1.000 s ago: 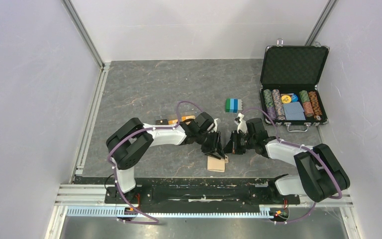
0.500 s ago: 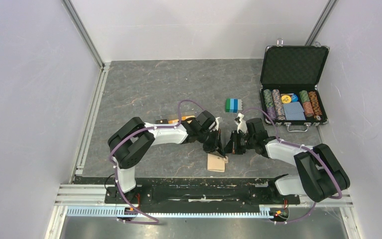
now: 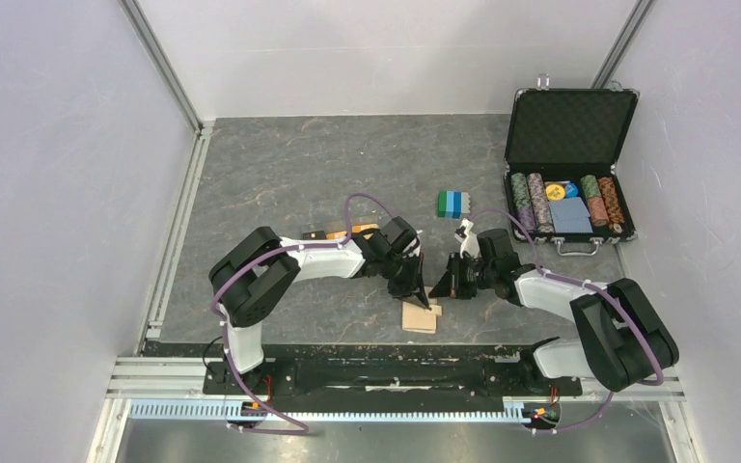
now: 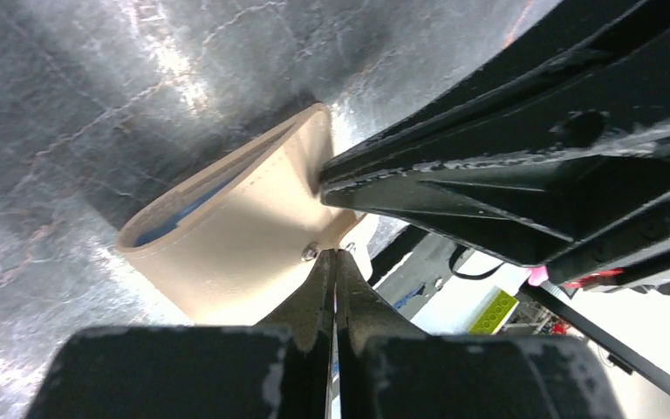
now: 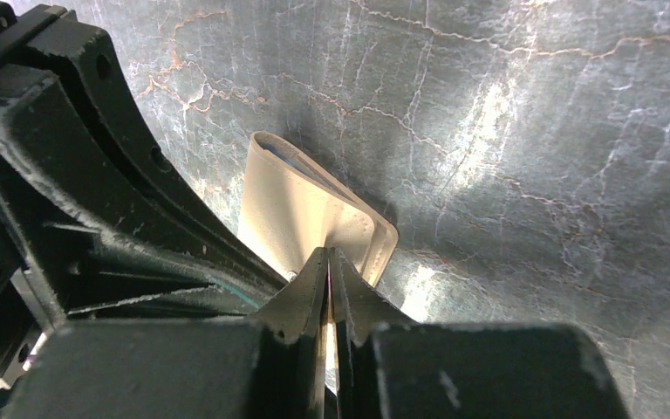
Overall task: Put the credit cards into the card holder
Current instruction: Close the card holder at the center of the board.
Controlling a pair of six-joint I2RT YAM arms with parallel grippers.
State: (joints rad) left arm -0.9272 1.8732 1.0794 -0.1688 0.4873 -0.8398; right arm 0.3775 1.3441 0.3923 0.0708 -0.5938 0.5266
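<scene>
The tan card holder [image 3: 420, 316] lies on the table near the front edge, with blue lining at its open side [image 4: 179, 214]. It also shows in the right wrist view [image 5: 301, 214]. My left gripper [image 3: 417, 287] is shut, its tips [image 4: 336, 255] at the holder's snap tab. My right gripper [image 3: 437, 288] is shut, its tips [image 5: 327, 253] over the holder's tab end, facing the left gripper closely. A thin sliver shows between the right fingers; I cannot identify it. Two orange-gold credit cards [image 3: 364, 230] lie behind the left arm. The black card lies at their left end.
A green-and-blue block stack [image 3: 452, 204] sits behind the grippers. An open black chip case [image 3: 567, 183] with several rows of chips stands at the back right. Walls enclose the table on the left, back and right.
My left gripper has moved slightly to the left. My right gripper's tip has not moved. The holder has not moved.
</scene>
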